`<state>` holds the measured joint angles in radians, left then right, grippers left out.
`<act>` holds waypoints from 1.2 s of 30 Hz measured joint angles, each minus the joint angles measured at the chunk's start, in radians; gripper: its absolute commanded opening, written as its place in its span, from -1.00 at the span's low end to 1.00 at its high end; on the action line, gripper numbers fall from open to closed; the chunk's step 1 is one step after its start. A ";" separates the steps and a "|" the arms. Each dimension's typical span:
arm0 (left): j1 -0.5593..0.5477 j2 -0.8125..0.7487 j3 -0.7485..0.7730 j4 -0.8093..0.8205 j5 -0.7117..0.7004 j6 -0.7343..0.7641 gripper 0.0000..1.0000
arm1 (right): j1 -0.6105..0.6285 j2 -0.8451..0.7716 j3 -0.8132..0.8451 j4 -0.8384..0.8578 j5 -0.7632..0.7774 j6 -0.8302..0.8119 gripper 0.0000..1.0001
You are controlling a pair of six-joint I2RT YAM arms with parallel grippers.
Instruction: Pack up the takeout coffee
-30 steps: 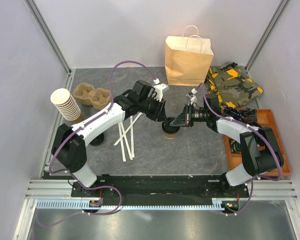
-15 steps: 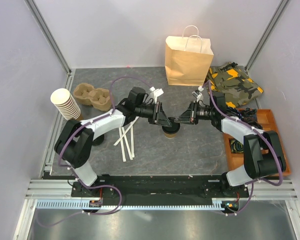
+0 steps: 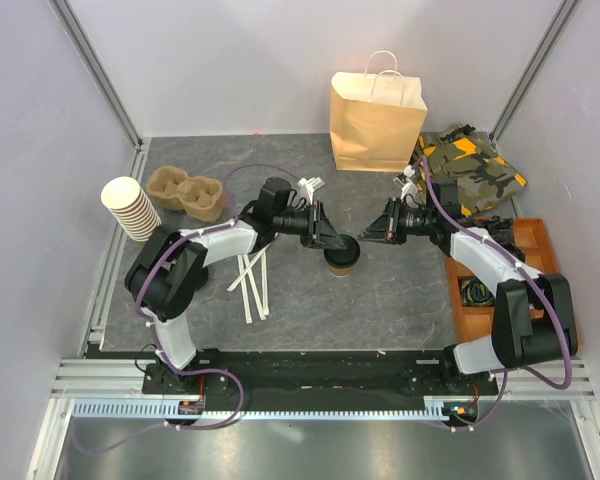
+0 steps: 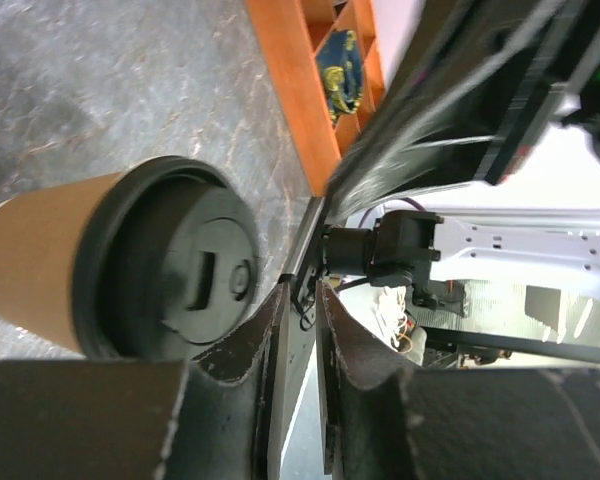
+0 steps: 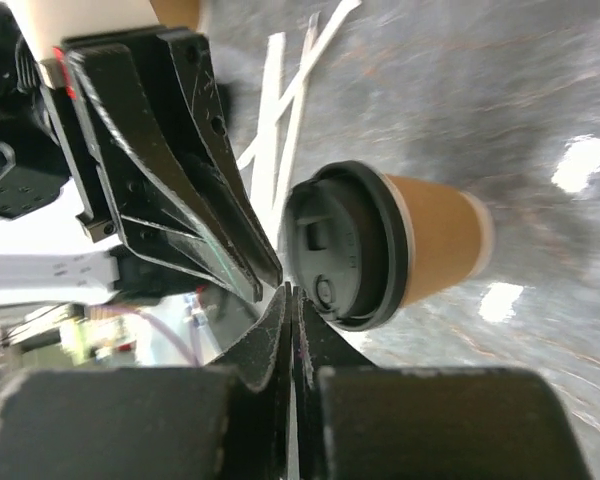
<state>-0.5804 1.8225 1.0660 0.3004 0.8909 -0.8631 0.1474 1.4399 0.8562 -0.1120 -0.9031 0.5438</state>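
The takeout coffee [image 3: 342, 258], a small brown cup with a black lid, stands upright mid-table. My left gripper [image 3: 331, 243] is just above the middle of the lid; in the left wrist view its fingertips [image 4: 300, 292] stand a narrow slit apart with nothing between them. My right gripper [image 3: 366, 238] points at the cup from the right, just off the lid. In the right wrist view its jaws [image 5: 289, 291] are pressed together, empty, next to the lid [image 5: 340, 245] and facing the left gripper [image 5: 245, 255].
A brown paper bag [image 3: 377, 120] stands upright at the back. White sticks [image 3: 252, 275] lie left of the cup. A stack of cups [image 3: 132, 208] and a pulp cup carrier [image 3: 185, 192] sit far left. A camouflage cloth [image 3: 467, 170] and an orange tray [image 3: 552, 300] are on the right.
The left gripper has turned and shifted slightly from the lid's left rim toward its middle and its jaws have narrowed. The right gripper has drawn back slightly to the right.
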 measured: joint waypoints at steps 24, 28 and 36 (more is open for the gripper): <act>-0.004 0.049 0.089 -0.220 -0.106 0.073 -0.70 | 0.269 -0.053 0.277 -0.433 0.536 -0.412 -0.53; -0.008 0.049 0.093 -0.229 -0.109 0.082 -0.70 | 0.275 -0.043 0.302 -0.463 0.595 -0.439 -0.53; -0.016 0.049 0.107 -0.253 -0.126 0.098 -0.71 | 0.296 0.018 0.378 -0.509 0.631 -0.455 -0.56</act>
<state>-0.5964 1.8717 1.1728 0.0475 0.7647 -0.7647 0.4435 1.4582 1.2339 -0.6209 -0.2718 0.0887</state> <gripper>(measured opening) 0.149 0.229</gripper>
